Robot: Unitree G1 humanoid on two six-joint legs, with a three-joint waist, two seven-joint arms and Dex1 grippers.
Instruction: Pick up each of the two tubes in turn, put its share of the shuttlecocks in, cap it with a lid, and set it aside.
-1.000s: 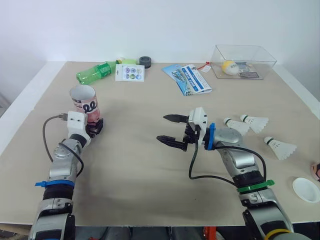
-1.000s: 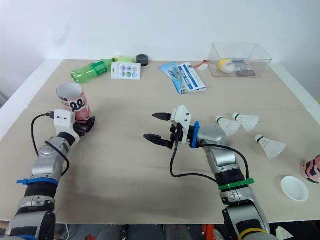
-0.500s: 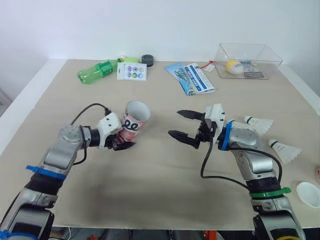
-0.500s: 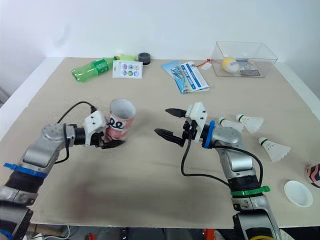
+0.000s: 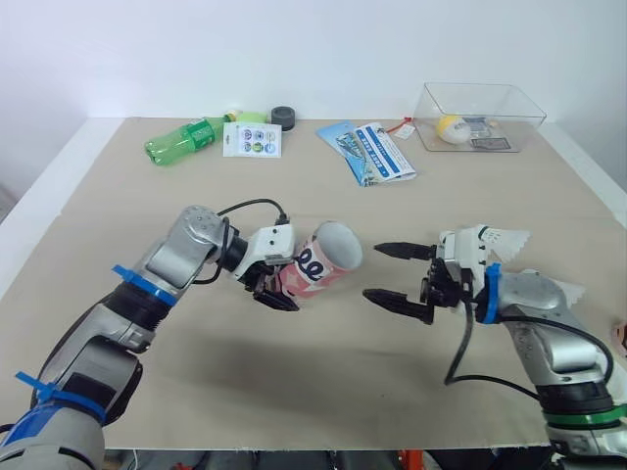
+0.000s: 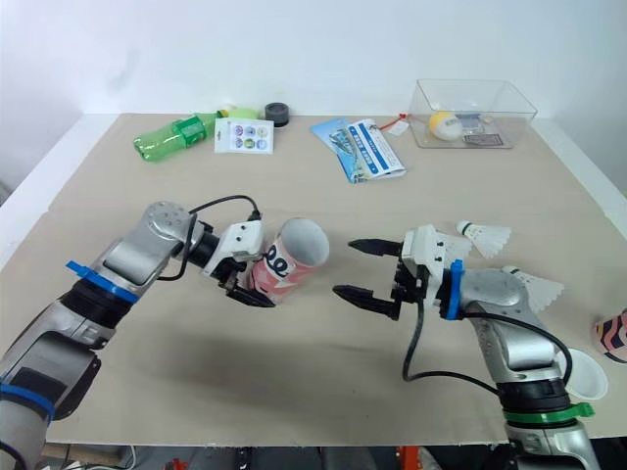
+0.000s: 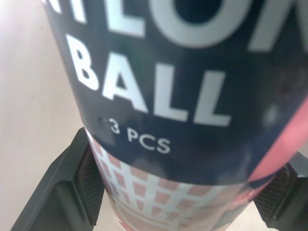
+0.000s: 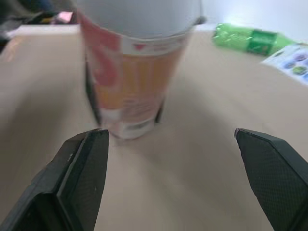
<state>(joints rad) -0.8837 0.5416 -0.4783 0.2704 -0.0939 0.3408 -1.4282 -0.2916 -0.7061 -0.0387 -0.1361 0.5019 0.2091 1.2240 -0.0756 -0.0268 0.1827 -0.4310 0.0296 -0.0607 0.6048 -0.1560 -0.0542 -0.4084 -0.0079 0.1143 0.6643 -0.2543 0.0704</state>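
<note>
Pink card with a white inner wall made up the tube [image 5: 318, 264], and we saw it held clear of the table [image 5: 294, 392], tilted over so that its open mouth faced the right gripper [image 5: 372, 271]. The left gripper [image 5: 282, 281] was clamped around the tube's lower end; in the left wrist view its black pads [image 7: 91, 180] pressed against both sides of the printed wall. The right gripper hung just beside the open mouth without touching it, its two fingers [image 8: 82, 168] spread wide and pointing at the tube with nothing between them. We found three shuttlecocks on the table close to the right forearm, two [image 6: 485, 233] on its far side and one [image 6: 537, 286] on its outer side. A white lid [image 6: 586, 374] lay near the table's front right corner, partly behind that arm, and the end of a second tube [image 6: 612, 338] showed just beyond it at the edge of the view. Along the far edge lay a green bottle [image 5: 186, 142], a leaflet [image 5: 372, 152] and a clear box [image 5: 480, 117].
</note>
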